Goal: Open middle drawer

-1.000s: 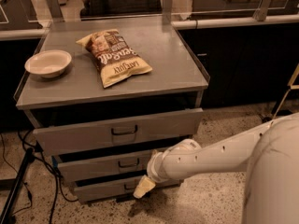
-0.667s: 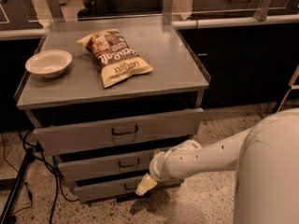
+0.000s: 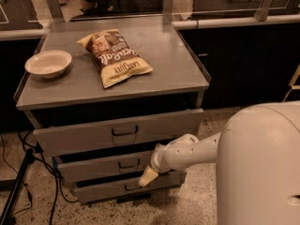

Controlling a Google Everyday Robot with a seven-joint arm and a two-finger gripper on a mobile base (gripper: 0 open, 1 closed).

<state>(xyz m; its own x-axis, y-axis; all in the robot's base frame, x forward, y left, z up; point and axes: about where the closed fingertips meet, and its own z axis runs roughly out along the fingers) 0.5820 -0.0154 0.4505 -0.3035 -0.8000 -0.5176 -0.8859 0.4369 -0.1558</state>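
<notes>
Hovering jaws seemingly at middle drawer (image 3: 93,167), three drawers, one bowl (image 3: 48,63), one bag (image 3: 115,55)

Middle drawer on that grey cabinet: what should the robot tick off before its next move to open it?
1. Wide grey metal middle drawer in view, its small dark bar handle uncovered: ok.
2. Gripper lined up on that handle: not ok; it sits to the right of it and lower, near the lowest front.
3. How far the drawer is out: cannot tell.
4. Yellow-and-brown chip bag and white round bowl set back from the cabinet top's front edge: ok.
</notes>
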